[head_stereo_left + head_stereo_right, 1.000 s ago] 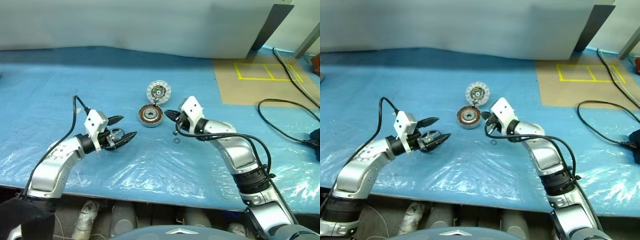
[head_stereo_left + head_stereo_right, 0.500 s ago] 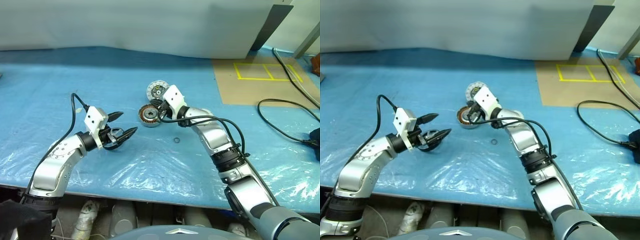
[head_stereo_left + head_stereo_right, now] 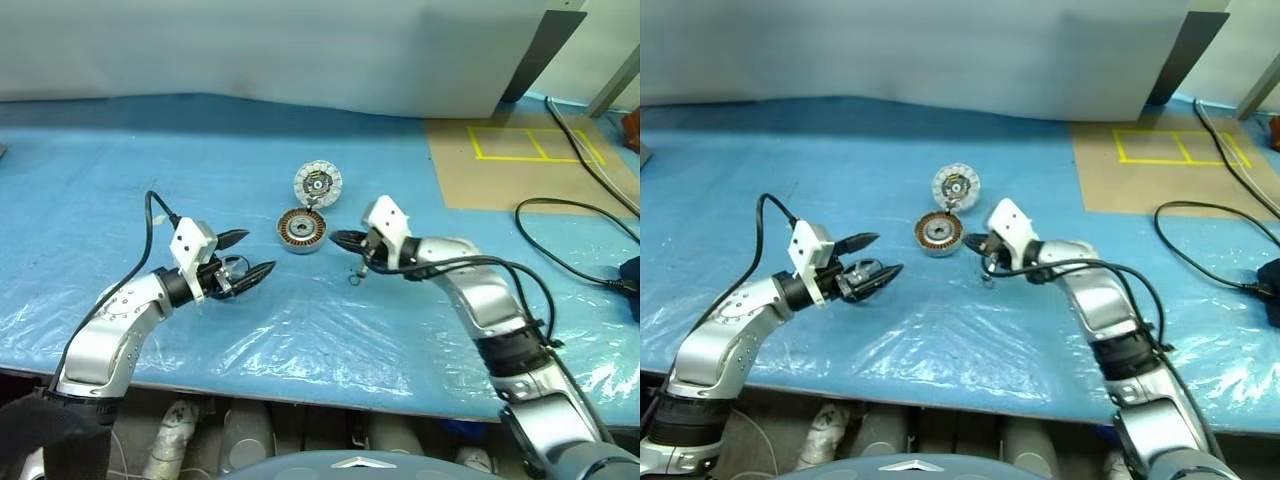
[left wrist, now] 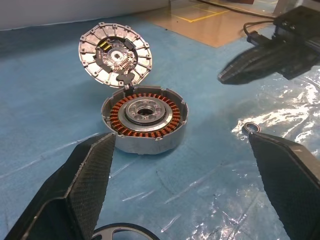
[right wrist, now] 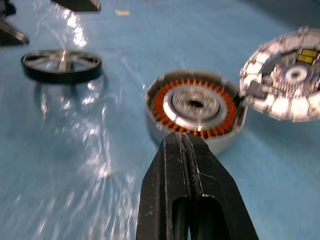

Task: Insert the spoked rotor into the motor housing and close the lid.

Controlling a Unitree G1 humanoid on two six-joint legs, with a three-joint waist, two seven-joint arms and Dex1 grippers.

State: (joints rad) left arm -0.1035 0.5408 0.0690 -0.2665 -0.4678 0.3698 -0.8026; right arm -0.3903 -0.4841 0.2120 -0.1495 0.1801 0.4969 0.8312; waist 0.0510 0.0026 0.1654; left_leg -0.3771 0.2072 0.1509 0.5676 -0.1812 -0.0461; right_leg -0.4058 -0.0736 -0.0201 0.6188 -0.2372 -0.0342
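Observation:
The motor housing (image 3: pixel 300 230), a silver shell with copper windings, sits open at mid-table. The lid (image 3: pixel 317 184) tilts up from its far rim, whitish segmented face showing. A black wheel with silver spokes, the spoked rotor (image 5: pixel 61 65), lies flat on the sheet left of the housing. My left gripper (image 3: pixel 255 253) hovers open right over the rotor (image 4: pixel 120 232), its fingers apart on either side and holding nothing. Just right of the housing, my right gripper (image 3: pixel 335 237) is shut and empty, its tip pointing at the housing (image 5: pixel 195 107).
A small metal ring (image 3: pixel 354 278) lies on the blue plastic sheet under the right gripper. A brown board with yellow tape (image 3: pixel 520 150) and black cables (image 3: pixel 570 240) are at the far right. The table's front edge (image 3: pixel 300 385) runs close below the arms.
My right gripper had reached in over the housing half a second ago and has swung back to the right, still shut. The left gripper and the parts stay where they were.

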